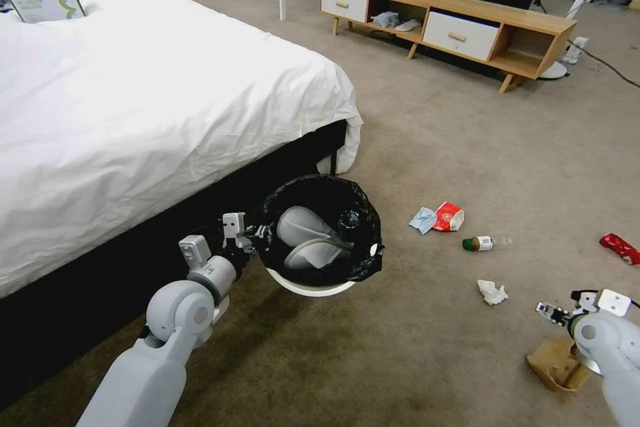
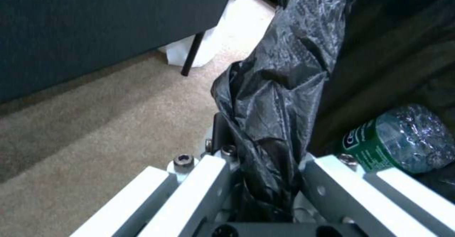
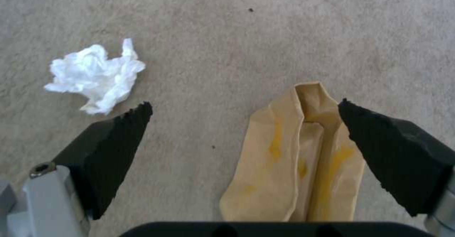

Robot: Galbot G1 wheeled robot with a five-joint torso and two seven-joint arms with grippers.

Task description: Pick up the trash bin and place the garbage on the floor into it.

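- Left gripper point(image 1: 257, 235): clamped on black-lined rim of trash bin point(image 1: 313, 285), held beside the bed point(image 1: 133, 113).
- Right gripper point(image 3: 244, 114): jaws spread wide, empty, above carpet; brown paper bag point(image 3: 294, 159) beneath, crumpled tissue point(image 3: 97, 75) just beside.

No text is legible; the bottle point(image 2: 398, 141) label perhaps begins with "C"
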